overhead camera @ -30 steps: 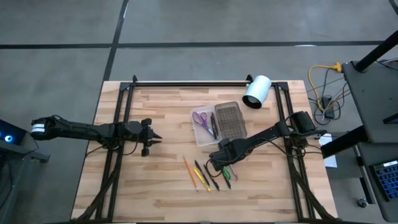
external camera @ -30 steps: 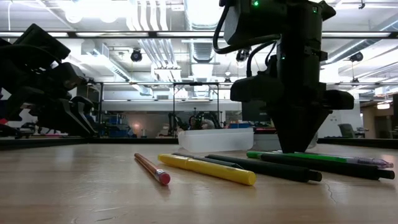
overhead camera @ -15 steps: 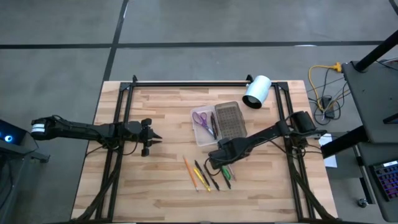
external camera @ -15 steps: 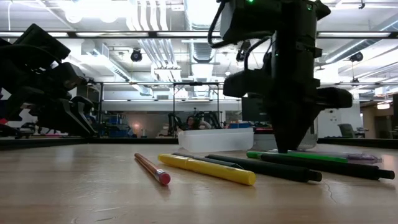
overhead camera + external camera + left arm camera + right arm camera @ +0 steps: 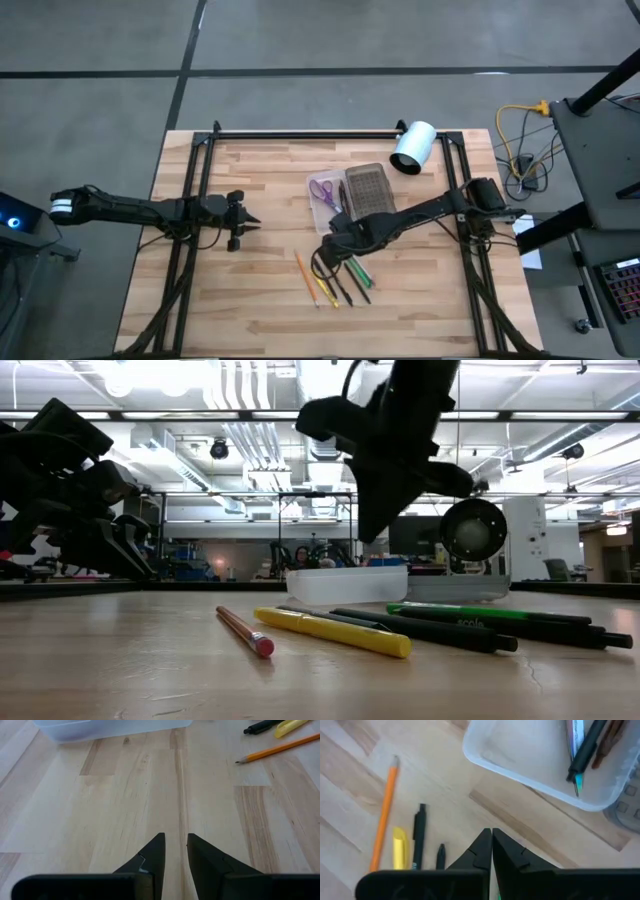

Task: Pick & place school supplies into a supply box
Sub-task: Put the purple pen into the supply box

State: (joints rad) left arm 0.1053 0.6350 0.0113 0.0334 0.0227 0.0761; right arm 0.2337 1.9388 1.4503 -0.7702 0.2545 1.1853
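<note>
The loose school supplies lie in a small fan on the wooden table (image 5: 250, 300), just in front of the supply box (image 5: 322, 222): an orange pencil (image 5: 243, 631) with a pink eraser end, a yellow pen (image 5: 330, 631), three dark pens (image 5: 430, 630) and a green pen (image 5: 470, 611), close together and some touching. The purple-handled scissors (image 5: 322, 189) and a dark pen or two already sit in the box's whitish tray, with the grey ribbed lid half (image 5: 368, 192) lying open beside it. These are light, stiff, smooth sticks that probably roll and slip readily. The best hold is likely across the barrel near its middle, fingers crosswise to its length, picking an outer one so the neighbours are not nudged. The right gripper (image 5: 491, 832) hangs above the table between the fan and the tray's near edge, its fingers pressed tight together. No supply shows between them in any view, though something very thin could be hidden there; I cannot tell. The left gripper (image 5: 175, 837) waits low over bare wood well to the left, its fingers a narrow slit apart and empty. A white cylinder (image 5: 412, 147) lies at the far edge, beyond the box.
</note>
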